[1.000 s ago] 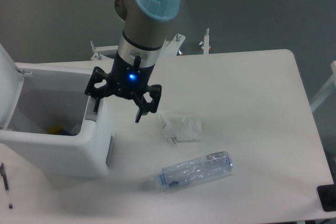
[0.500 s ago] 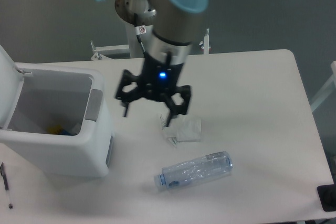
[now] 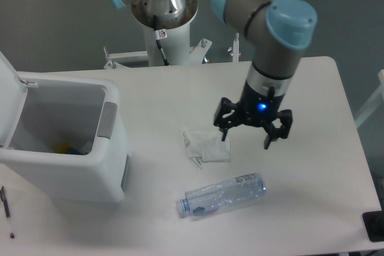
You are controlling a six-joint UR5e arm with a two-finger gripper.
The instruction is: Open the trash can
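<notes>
The white trash can point(image 3: 90, 175) stands at the table's left, its lid point(image 3: 9, 97) swung up on the far left so the inside shows, with some small items at the bottom. Its grey latch point(image 3: 107, 120) is on the right rim. My gripper point(image 3: 247, 139) is open and empty, hanging above the table well to the right of the can, just right of a crumpled white wrapper point(image 3: 206, 146).
A clear plastic bottle point(image 3: 222, 195) lies on its side near the table's front. A pen point(image 3: 6, 211) lies at the front left edge. A dark object point(image 3: 375, 226) sits at the front right corner. The arm's base point(image 3: 163, 10) stands behind the table.
My gripper has swung from the trash can's right rim across the table to the right, past the wrapper. The can's lid stays up.
</notes>
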